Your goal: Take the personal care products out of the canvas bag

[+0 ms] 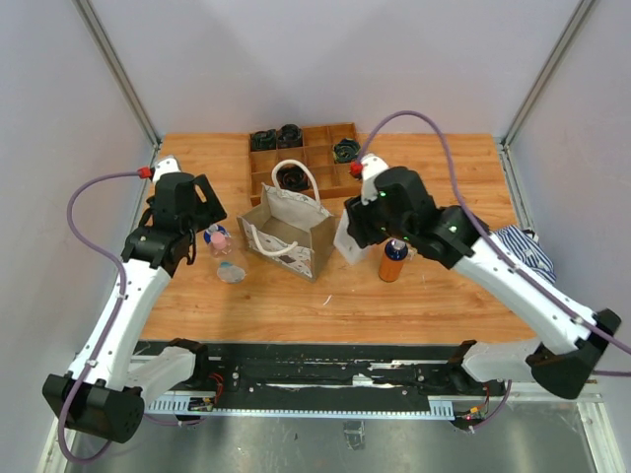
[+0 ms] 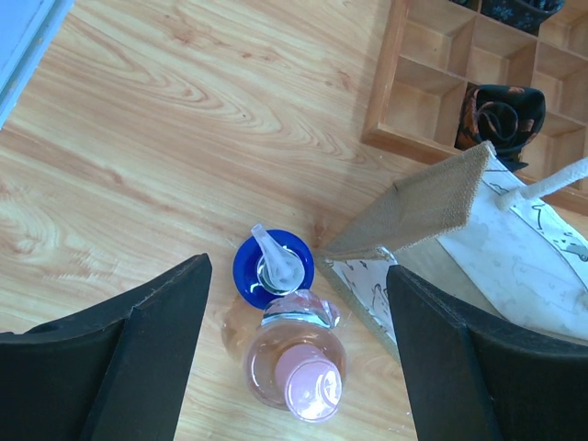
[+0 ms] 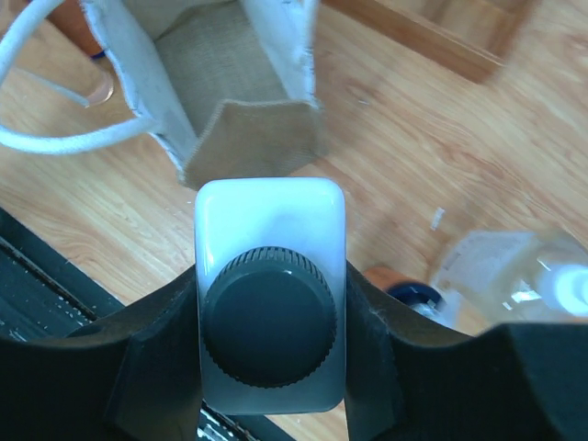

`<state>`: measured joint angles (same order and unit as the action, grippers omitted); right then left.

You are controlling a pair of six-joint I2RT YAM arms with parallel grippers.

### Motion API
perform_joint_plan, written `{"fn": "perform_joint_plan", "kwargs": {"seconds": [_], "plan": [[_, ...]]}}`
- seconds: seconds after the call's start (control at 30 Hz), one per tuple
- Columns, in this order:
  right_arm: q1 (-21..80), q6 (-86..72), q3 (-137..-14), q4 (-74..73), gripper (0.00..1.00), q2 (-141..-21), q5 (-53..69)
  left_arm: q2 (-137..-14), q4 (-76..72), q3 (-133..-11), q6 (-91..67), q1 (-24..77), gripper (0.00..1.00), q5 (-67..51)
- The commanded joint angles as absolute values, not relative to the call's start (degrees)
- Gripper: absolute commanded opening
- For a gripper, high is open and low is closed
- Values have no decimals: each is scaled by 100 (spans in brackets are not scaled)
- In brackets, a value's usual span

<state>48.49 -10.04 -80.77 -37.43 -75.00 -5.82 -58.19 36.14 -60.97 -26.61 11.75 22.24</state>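
1. The left gripper (image 2: 300, 266) hangs with its jaws wide apart and holds nothing. Under it, on the wooden surface (image 1: 444, 296), stand a clear pink-capped bottle of rosy liquid (image 2: 308, 386) and a small blue bottle with a clear spout (image 2: 248, 271). They touch each other, just left of the bag.
2. The pink-capped bottle has a round clear base. We judge the bottle smooth, so it is best taken across its body from above.
3. The boxy beige canvas bag with white rope handles (image 1: 296, 241) stands upright. Its walls look soft and would yield to a push.
4. The right gripper (image 3: 271, 312) is closed on a pale rectangular bottle with a black screw cap (image 3: 271, 220), just right of the bag. The bottle seems stiff, light and slippery, and its flat sides give the safest hold.
5. The amber-orange bottle with a dark cap (image 1: 392, 264) stands on the surface just beside it.
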Motion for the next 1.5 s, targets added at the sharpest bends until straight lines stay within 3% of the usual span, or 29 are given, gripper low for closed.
{"fn": "perform_joint_plan", "kwargs": {"seconds": [0.0, 0.4, 0.77, 1.1, 1.17, 1.23, 1.3, 1.37, 1.47], "plan": [[4267, -1052, -7969, -3691, 30, -6517, -977, -5648, 3666, -5974, -2757, 1147, 81, 2236], [3591, -1203, -7021, -3248, 30, -6172, -597, -5392, 3693, -5823, -2729, 1150, 81, 2140], [3756, -1565, -6601, -2370, 31, -6953, 170, -5361, 3572, -5629, -2810, 1151, 81, 1974], [4581, -1582, -6540, -2227, 32, -8015, -1069, -5320, 3583, -5640, -2730, 1150, 81, 1786], [4664, -1598, -6545, -2243, 40, -8124, -1191, -5309, 3601, -5671, -2729, 1151, 81, 1772], [4717, -1641, -6548, -2258, 69, -8149, -1267, -5313, 3613, -5718, -2742, 1151, 81, 1678], [4781, -1643, -6616, -2305, 86, -8068, -1407, -5330, 3646, -5783, -2742, 1151, 81, 1585], [4829, -1665, -6761, -2459, 95, -7909, -1594, -5351, 3721, -5875, -2707, 1151, 81, 1552], [4825, -1610, -7099, -2765, 99, -7658, -1740, -5344, 3795, -5971, -2641, 1150, 81, 1539]]}}
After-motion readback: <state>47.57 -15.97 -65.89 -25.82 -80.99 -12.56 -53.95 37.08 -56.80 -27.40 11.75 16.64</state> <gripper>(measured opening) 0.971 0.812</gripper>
